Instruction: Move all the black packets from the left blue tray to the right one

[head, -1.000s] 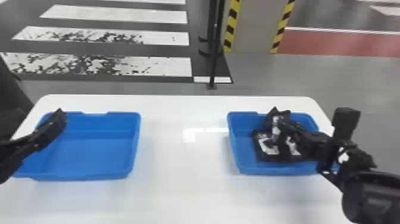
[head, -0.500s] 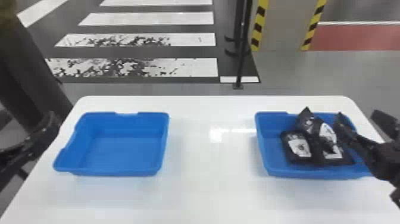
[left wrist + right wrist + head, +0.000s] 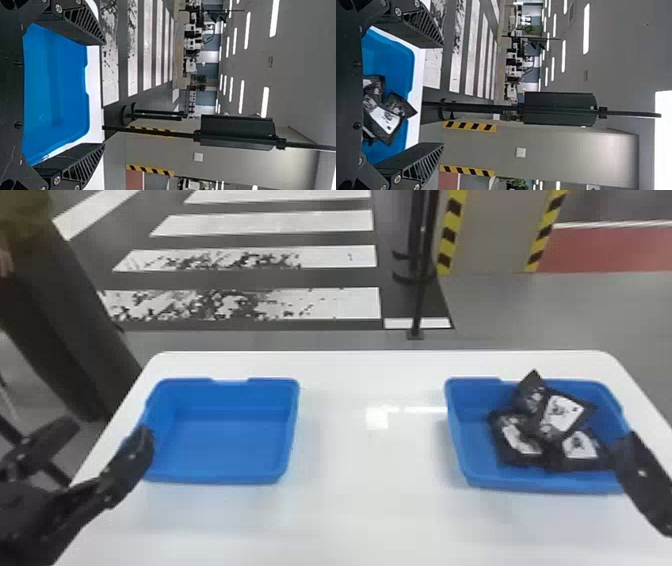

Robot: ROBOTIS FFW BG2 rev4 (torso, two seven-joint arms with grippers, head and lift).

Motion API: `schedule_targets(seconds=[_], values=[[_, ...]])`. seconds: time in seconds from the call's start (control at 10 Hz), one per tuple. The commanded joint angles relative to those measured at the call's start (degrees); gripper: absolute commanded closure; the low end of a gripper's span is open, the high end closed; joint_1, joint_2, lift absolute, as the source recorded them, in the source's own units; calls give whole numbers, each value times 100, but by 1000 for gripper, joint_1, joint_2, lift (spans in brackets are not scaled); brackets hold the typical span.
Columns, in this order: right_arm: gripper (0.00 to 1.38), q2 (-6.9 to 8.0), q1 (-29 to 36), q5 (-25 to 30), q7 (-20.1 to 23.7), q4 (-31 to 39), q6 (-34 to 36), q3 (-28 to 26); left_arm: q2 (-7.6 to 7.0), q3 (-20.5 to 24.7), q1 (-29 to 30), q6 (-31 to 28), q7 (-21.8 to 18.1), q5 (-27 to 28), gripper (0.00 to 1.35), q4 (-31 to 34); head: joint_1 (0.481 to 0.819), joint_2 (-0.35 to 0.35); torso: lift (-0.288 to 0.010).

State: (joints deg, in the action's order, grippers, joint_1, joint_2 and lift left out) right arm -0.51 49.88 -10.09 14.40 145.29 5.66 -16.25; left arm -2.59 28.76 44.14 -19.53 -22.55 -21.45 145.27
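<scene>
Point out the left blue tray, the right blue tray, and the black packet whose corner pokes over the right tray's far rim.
Left blue tray (image 3: 230, 445): head view, on its bare floor.
Right blue tray (image 3: 545, 485): head view, on its near rim.
Black packet (image 3: 403, 108): right wrist view, near its corner.

Black packets (image 3: 562, 413), white-patched, heaped in right blue tray (image 3: 540, 484), one tilted up at far rim. Left blue tray (image 3: 230, 440) flat, bare inside.
</scene>
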Motion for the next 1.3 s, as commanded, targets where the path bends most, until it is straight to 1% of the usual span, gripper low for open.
schedule_targets(seconds=[0.0, 0.1, 0.2, 0.3, 0.4, 0.5, 0.7, 1.2], values=[[148, 56, 426, -53, 2, 117, -4, 117, 75, -190, 227, 168, 5, 123, 128, 6, 695, 75, -140], [148, 42, 510, -53, 19, 89, 24, 186, 110, -350, 269, 182, -4, 260, 128, 6, 695, 74, -140], [150, 7, 468, -53, 54, 32, 66, 277, 110, -522, 269, 182, 14, 294, 130, -8, 695, 73, -140], [150, -19, 398, -76, 63, -24, 66, 334, 145, -648, 227, 140, 14, 443, 130, -8, 695, 67, -140], [150, -28, 327, -76, 90, -80, 66, 357, 198, -659, 156, 69, 14, 511, 130, -8, 695, 63, -140], [150, -28, 271, -76, 125, -136, 66, 380, 207, -648, 86, 41, 14, 568, 130, -8, 695, 60, -140], [150, -28, 215, -110, 142, -193, 80, 380, 163, -636, -13, -15, 14, 580, 128, -8, 695, 66, -140], [150, -46, 60, -179, 134, -305, 80, 368, 154, -693, -13, -170, -21, 545, 130, -36, 695, 57, -140]])
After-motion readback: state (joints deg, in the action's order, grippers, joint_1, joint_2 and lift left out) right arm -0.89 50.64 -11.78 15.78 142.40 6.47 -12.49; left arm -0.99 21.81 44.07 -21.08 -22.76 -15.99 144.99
